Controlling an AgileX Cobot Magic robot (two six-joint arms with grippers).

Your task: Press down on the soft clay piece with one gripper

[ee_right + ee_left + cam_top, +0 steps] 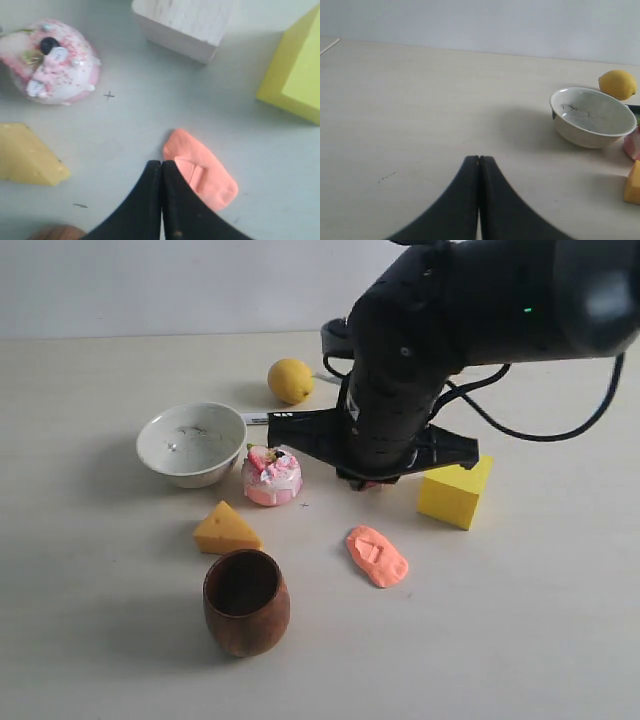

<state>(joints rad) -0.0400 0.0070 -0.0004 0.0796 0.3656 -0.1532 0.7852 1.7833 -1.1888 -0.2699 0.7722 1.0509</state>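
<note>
The soft clay piece point(377, 556) lies flat on the table in front of the right arm, salmon-orange, with a small angular dent in its top. The right wrist view shows the clay point(212, 182) just beside the closed fingertips of my right gripper point(161, 163). In the exterior view my right gripper point(375, 475) hangs above the table behind the clay and does not touch it. My left gripper point(479, 158) is shut on nothing over bare table, far from the clay, and is out of the exterior view.
Around the clay stand a pink-and-white toy cake point(271, 476), a yellow cheese wedge point(226, 529), a brown wooden cup point(246, 601) and a yellow block point(455, 490). A white bowl point(190, 443) and a lemon point(290, 380) sit further back. A pale wooden cube point(182, 22) is beyond the clay.
</note>
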